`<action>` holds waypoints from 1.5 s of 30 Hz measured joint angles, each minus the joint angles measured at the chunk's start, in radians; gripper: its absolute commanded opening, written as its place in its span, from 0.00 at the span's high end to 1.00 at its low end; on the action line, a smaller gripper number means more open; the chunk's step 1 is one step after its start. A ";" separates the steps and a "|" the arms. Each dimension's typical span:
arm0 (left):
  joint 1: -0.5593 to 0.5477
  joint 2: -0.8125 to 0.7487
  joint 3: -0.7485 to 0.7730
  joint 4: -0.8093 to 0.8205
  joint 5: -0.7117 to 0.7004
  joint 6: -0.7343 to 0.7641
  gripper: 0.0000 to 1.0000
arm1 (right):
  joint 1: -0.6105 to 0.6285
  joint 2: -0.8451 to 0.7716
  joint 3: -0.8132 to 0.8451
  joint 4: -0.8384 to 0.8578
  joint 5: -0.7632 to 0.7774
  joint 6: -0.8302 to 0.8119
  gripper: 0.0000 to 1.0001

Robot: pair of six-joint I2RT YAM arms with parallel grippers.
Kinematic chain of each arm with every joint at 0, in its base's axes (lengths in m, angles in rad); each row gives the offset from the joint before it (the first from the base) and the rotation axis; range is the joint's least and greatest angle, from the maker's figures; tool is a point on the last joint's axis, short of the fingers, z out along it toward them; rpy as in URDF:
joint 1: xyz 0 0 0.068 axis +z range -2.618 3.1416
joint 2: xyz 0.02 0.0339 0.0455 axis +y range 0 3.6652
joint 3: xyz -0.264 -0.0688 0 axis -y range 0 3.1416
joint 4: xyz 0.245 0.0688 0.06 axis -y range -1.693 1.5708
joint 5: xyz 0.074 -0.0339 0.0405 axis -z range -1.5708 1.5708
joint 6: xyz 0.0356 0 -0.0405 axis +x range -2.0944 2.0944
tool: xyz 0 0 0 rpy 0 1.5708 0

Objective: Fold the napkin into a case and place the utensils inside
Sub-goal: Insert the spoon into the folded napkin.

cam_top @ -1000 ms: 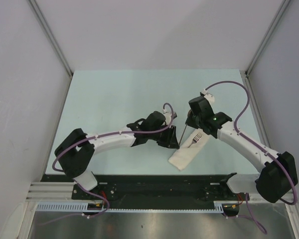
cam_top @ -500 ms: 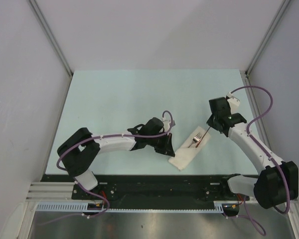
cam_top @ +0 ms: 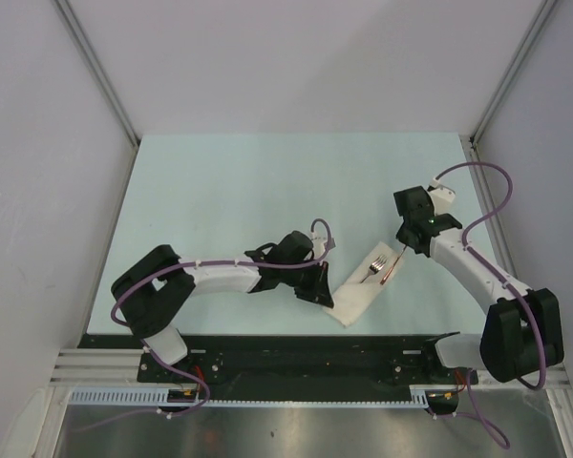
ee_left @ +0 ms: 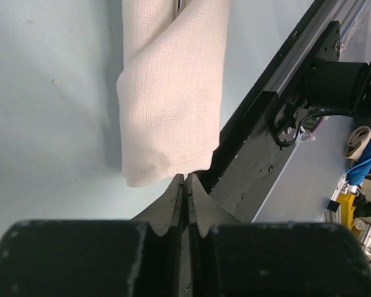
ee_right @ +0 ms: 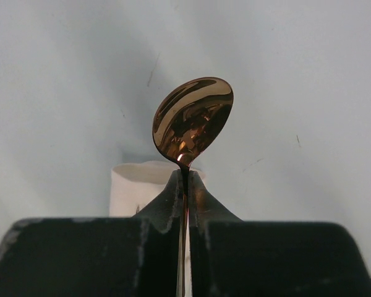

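The case (cam_top: 355, 292) is a narrow folded white napkin lying diagonally on the table, with a silver fork (cam_top: 375, 266) on its far end. My right gripper (cam_top: 404, 250) is shut on the spoon's thin neck and holds it just right of the case's far end. In the right wrist view the coppery bowl (ee_right: 193, 120) sticks out past my shut right gripper (ee_right: 185, 176), with the case (ee_right: 135, 185) below. My left gripper (cam_top: 326, 290) is shut at the case's near left end. In the left wrist view the left gripper (ee_left: 185, 180) meets the case (ee_left: 173, 105) at its edge, with nothing between the jaws.
The black base rail (cam_top: 315, 348) runs along the table's near edge, close in front of the case; it also shows in the left wrist view (ee_left: 266, 154). Grey walls close in the pale table (cam_top: 220, 191) on the left, back and right.
My right gripper pulled away to the right from over the case with the spoon, then edged back toward the case's far end. My left gripper slid toward the case's near end.
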 measured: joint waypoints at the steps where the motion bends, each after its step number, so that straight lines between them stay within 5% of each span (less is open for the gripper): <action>1: 0.000 0.000 -0.003 0.001 0.001 0.000 0.92 | 0.000 0.009 0.000 0.005 0.006 -0.002 1.00; 45: -0.001 0.050 -0.025 0.023 0.011 -0.010 0.93 | 0.106 0.172 0.061 0.016 0.085 0.024 1.00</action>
